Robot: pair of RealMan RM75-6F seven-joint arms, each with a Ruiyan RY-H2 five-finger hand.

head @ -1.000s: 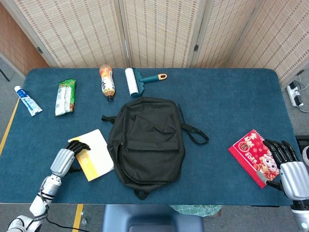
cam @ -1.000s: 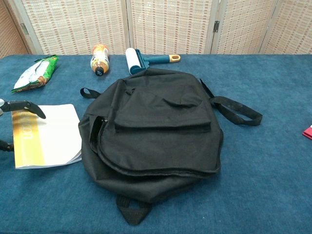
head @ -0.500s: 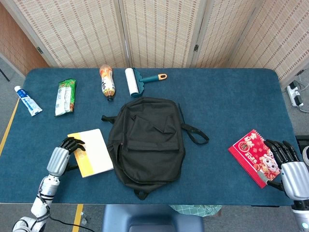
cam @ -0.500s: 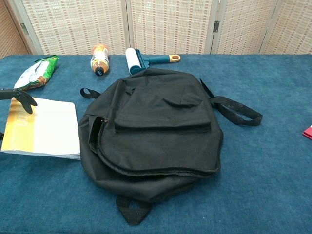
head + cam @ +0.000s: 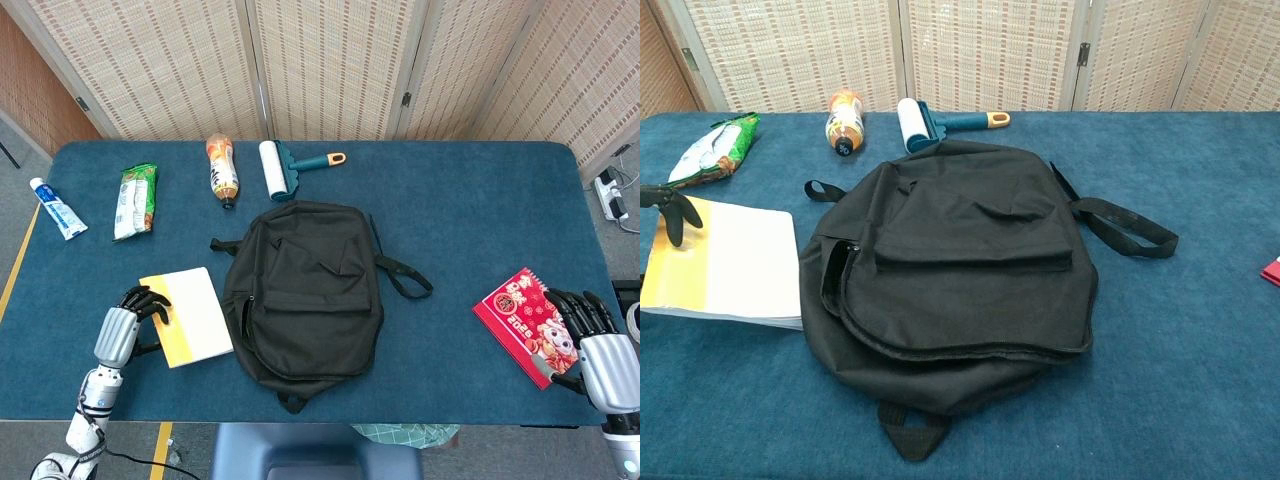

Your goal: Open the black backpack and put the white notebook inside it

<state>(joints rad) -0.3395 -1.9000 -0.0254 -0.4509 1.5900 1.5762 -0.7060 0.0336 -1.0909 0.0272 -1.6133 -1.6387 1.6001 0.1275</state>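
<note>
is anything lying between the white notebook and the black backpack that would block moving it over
No. The white notebook lies right beside the black backpack with nothing between them, and the left hand grips its outer edge. The backpack looks partly open.

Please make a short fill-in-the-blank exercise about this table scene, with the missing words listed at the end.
1. The left hand holds the ______ notebook by its yellow edge.
2. The backpack in the middle of the table is ______ in colour.
3. The right hand is near a ______ calendar.
4. The lint roller lies beside the ______.

Missing words: white; black; red; bottle
</note>
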